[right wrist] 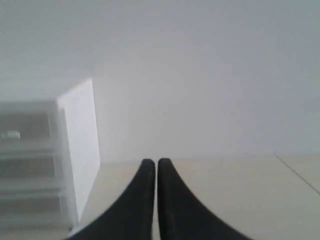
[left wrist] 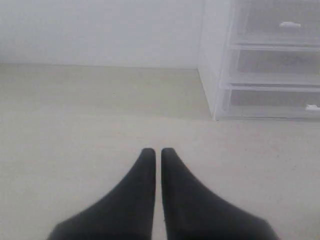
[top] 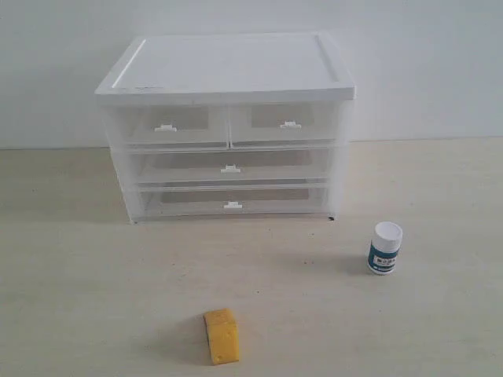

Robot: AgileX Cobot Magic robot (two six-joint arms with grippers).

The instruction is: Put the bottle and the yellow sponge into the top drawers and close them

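Bottle (top: 384, 248) stands upright on the worktop (top: 94, 298), front-right of the cabinet (top: 228, 71) and well apart from it. White cap up, dark label facing the exterior camera. Sponge (top: 222, 336) lies on the worktop near the front of the exterior view, roughly in line with the cabinet's middle and well apart from the bottle, with one narrow end toward the cabinet.

Cabinet sits at the back by the wall (top: 424, 63), with a white lid and translucent fronts. Left top drawer (top: 169, 126) and right top drawer (top: 287, 122) sit side by side under the lid. Both are pushed in flush, each with a small white tab. Two full-width drawers (top: 229, 169) below are also pushed in.

Left tool (left wrist: 158, 152) — black fingers clenched together, only a thin slit between the tips, gripping nothing. It is over bare worktop, with the cabinet corner ahead and off to one side.

Right tool (right wrist: 152, 162) — clenched the same way and empty, pointing at the wall, with the cabinet's side panel in view beside it.
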